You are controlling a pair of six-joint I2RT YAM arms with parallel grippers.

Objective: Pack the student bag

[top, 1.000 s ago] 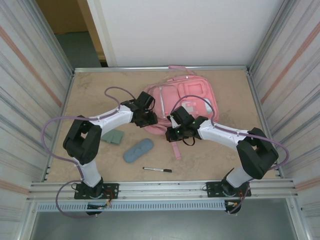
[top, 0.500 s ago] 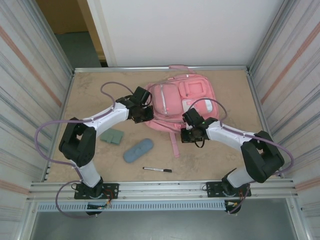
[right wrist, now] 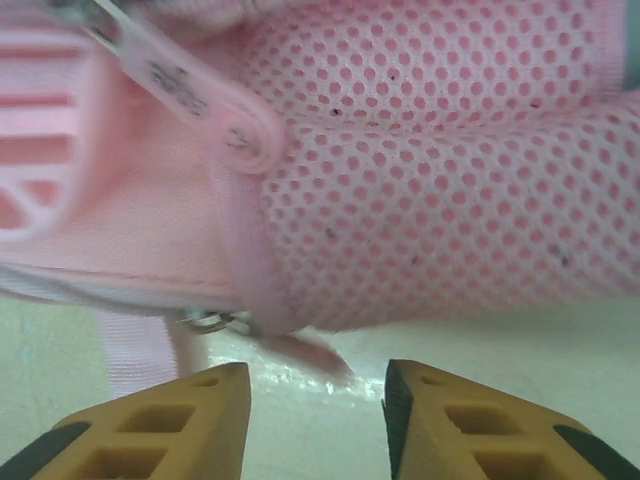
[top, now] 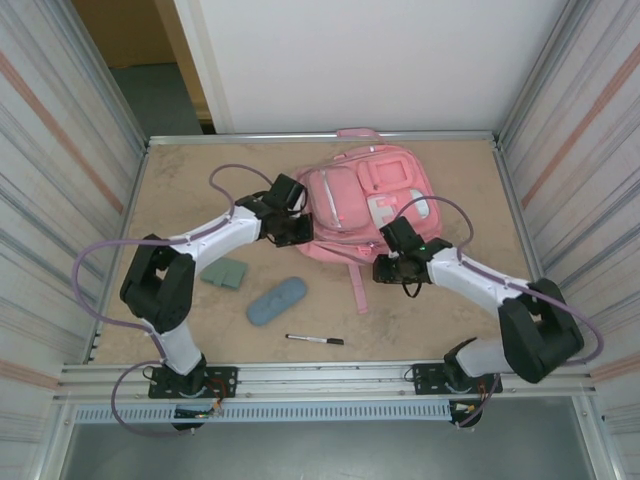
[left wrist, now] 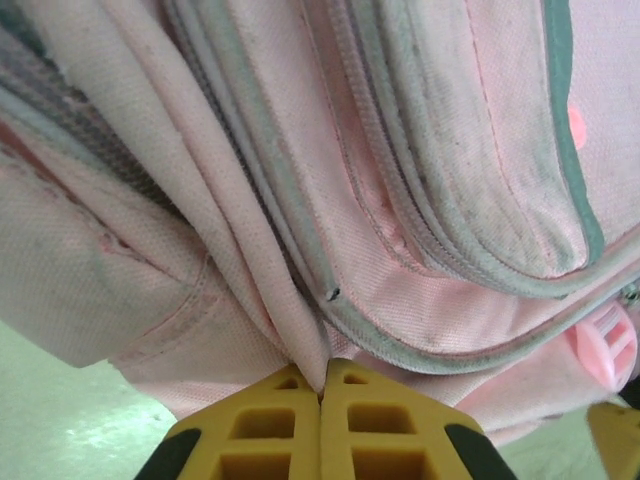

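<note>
Step in hand, as I read it: opening the bag so the loose items can go in.

- Left gripper [left wrist: 322, 385]: jaws clamped shut on a pinched fold at the left edge of the student bag [top: 365, 200], a large soft pink fabric backpack with silver zips. The bag lies flat on the beige table [top: 180, 200], far centre-right. Best used as an anchor: hold firm and draw the cloth taut away from the zip line without bunching it.
- Right gripper [right wrist: 317, 400]: jaws parted, nothing between them, just short of the bag's near edge, by the pink mesh and a small metal ring (possibly a zip pull; the view is blurred). Take it square and pull along the zip, not across.

Pose:
- Near the left arm lie a grey-green folded pouch [top: 225, 272], a blue-grey oval case [top: 277, 300] and a black pen [top: 315, 340].
- Left arm: reaches forward and rightward, elbow out.
- Right arm: stretches low, forward and leftward, with the wrist beside a trailing pink strap [top: 355, 290].
</note>
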